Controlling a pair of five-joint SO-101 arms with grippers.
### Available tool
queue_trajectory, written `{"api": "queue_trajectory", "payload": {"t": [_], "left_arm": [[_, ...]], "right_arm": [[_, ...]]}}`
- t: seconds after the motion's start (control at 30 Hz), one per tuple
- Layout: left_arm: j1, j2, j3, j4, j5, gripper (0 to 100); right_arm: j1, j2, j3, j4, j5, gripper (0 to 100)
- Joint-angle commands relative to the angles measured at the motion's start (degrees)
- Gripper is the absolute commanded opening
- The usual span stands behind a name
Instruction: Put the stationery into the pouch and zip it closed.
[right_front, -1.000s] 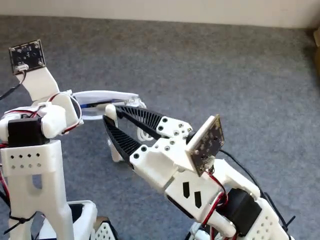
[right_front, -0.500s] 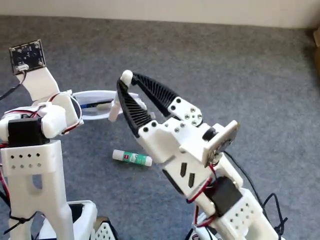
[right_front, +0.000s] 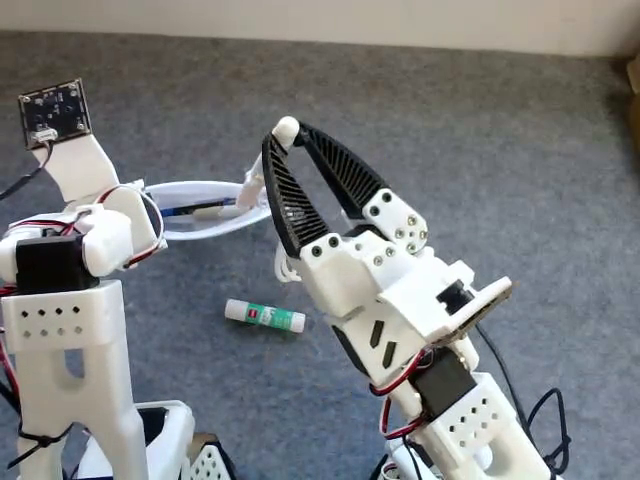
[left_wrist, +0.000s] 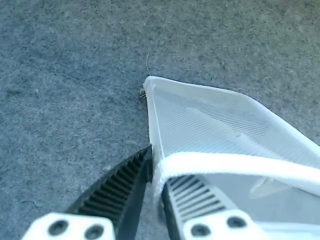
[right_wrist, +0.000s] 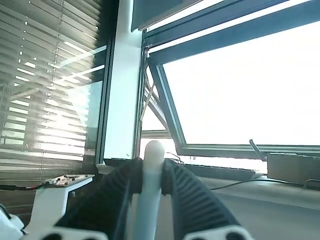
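Two bits of stationery are outside the pouch (right_front: 200, 222) rn. One's a white pen (right_wrist: 153, 152), clamped between your right gripper's (right_front: 287, 140) fingers w/ its end poking out past the tips. That gripper is raised above the grey surface (right_front: 480, 120), tilted up and back, just beside the pouch's near end. The other's a glue stick (right_front: 265, 316), lying flat on the grey surface, near the pouch but not touching it.

Your left gripper (left_wrist: 154, 167) is closed on the pouch's white rim, and from the high view the mouth looks spread open.

So imo you're mid-way on the pen step; the glue stick and zip aren't done yet. Next move prob needs the pen's lower end, already hanging toward the pouch, guided into the opening. Only let go once the tip is past the rim, otherwise it'll roll off the mesh. Keep the left side clamped tbh.
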Motion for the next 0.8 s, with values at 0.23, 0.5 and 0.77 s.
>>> {"api": "queue_trajectory", "payload": {"t": [0.23, 0.5, 0.77], "left_arm": [[0.9, -1.5, -0.5, -1.6, 0.2, 1], [0.8, -1.5, -0.5, -1.5, 0.2, 1], [0.8, -1.5, -0.5, -1.6, 0.2, 1]], "right_arm": [[0.7, 7.4, 0.7, -5.2, -1.4, 0.4], [0.7, 16.2, 3.2, -11.0, -4.5, 0.4], [0.6, 16.1, 7.8, -10.5, -4.3, 0.9]]}}
